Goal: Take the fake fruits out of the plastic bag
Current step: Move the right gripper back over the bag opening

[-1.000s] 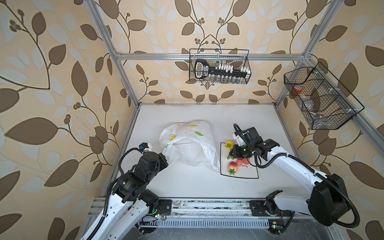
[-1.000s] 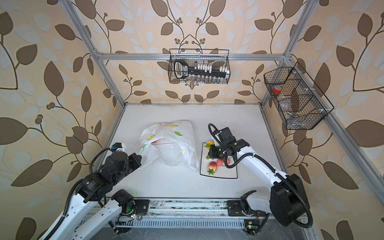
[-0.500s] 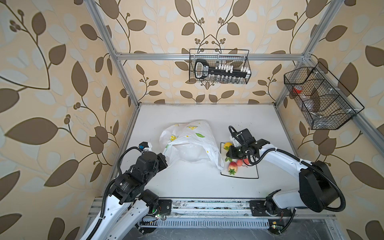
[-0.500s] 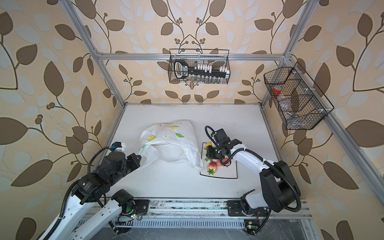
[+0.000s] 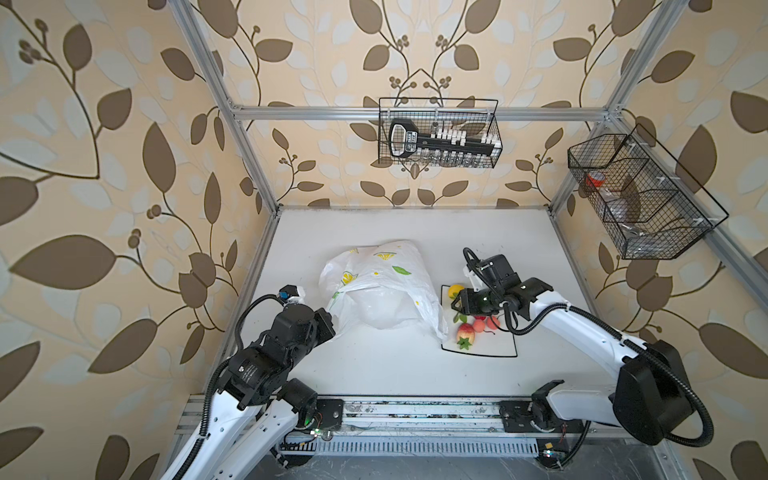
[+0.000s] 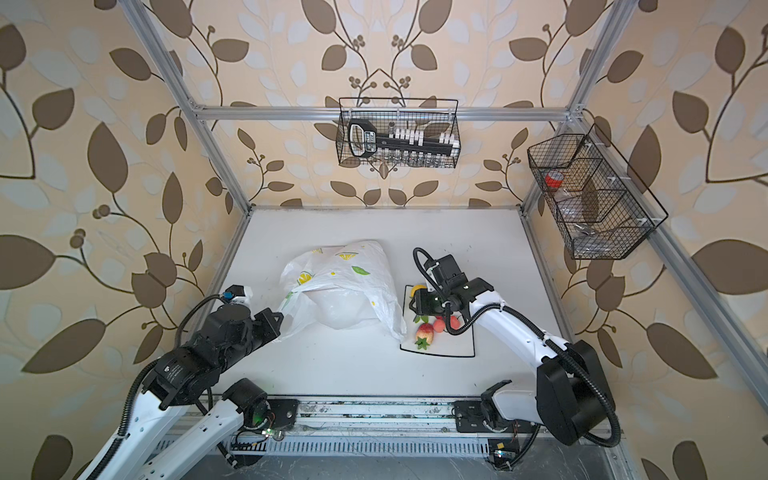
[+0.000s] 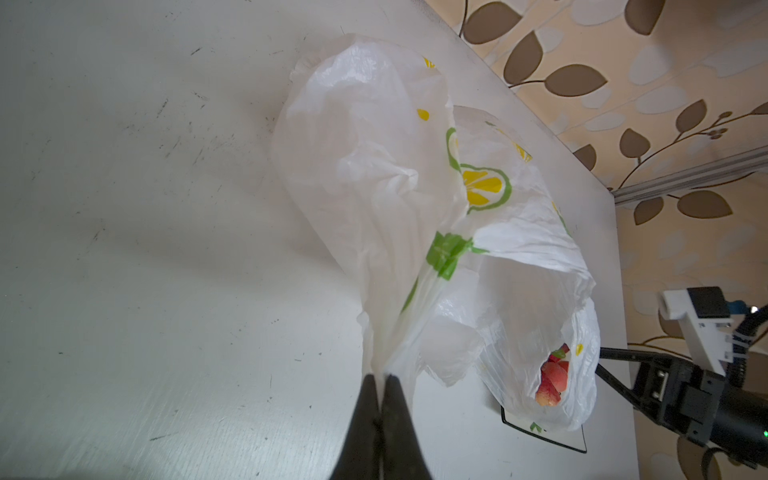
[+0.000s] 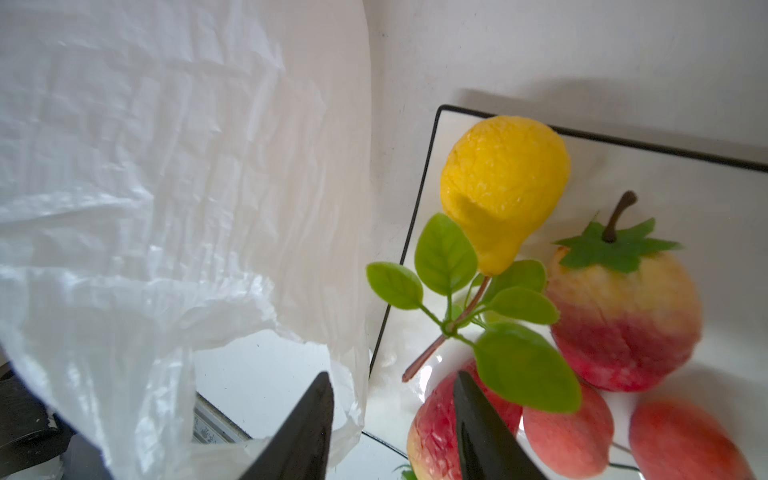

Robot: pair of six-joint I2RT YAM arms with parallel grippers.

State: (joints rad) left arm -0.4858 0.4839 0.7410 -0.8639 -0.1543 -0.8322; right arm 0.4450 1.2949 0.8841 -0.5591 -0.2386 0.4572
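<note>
The plastic bag [image 5: 382, 291] [image 6: 345, 291] lies crumpled mid-table, white with lemon prints. My left gripper [image 5: 330, 316] [image 7: 381, 376] is shut on its stretched loop handle at the bag's left end. To the bag's right, the fake fruits rest on a square black-rimmed plate [image 5: 494, 349]: a yellow lemon [image 8: 503, 187] with green leaves, a stemmed apple [image 8: 623, 316] and further red-pink pieces [image 5: 480, 325]. My right gripper [image 5: 455, 303] [image 8: 390, 376] hangs open low over the plate's left edge, one finger near the bag's loose rim. A red fruit [image 7: 550, 382] shows through the bag film; I cannot tell whether it is inside.
A wire basket [image 5: 438, 133] with a black tool hangs on the back wall. Another wire basket [image 5: 640, 195] hangs on the right wall. Aluminium posts frame the table, and a metal rail [image 5: 415, 411] runs along its front edge.
My right gripper has opened its jaws and shifted slightly left toward the bag, over the plate. The left gripper still grips the handle in the same place.
</note>
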